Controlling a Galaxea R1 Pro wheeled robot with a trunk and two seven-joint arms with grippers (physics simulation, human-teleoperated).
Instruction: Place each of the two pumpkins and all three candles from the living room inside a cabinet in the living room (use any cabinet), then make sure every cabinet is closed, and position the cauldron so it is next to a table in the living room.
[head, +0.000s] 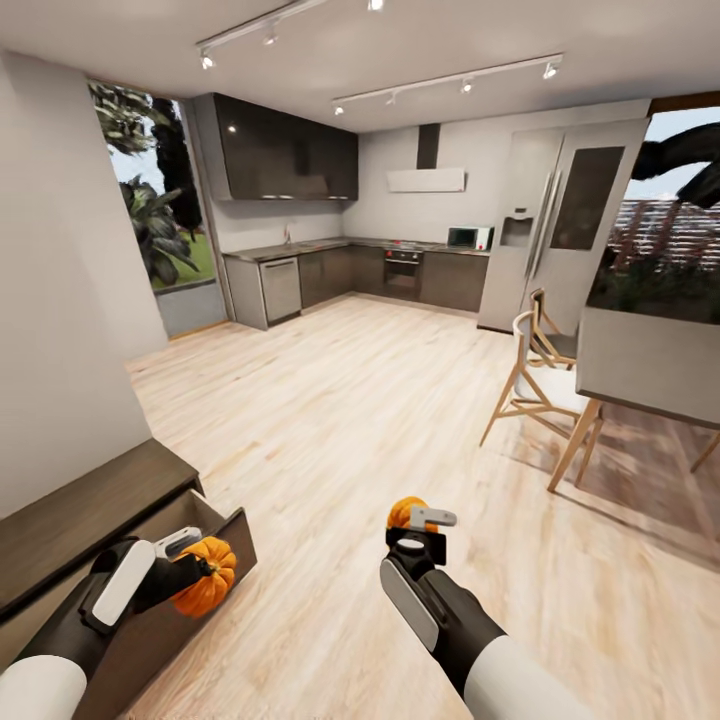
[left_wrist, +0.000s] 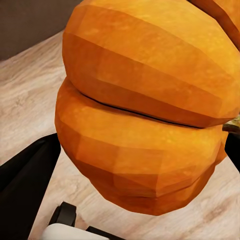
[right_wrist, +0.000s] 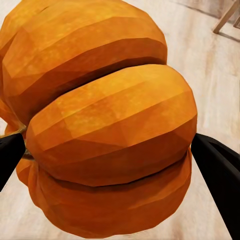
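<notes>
Left gripper (head: 190, 565) clamping pumpkin (head: 205, 588) above open cabinet (head: 150, 530) drawer

no text, label, brand, number or sign is showing legibly in any of the views.
</notes>
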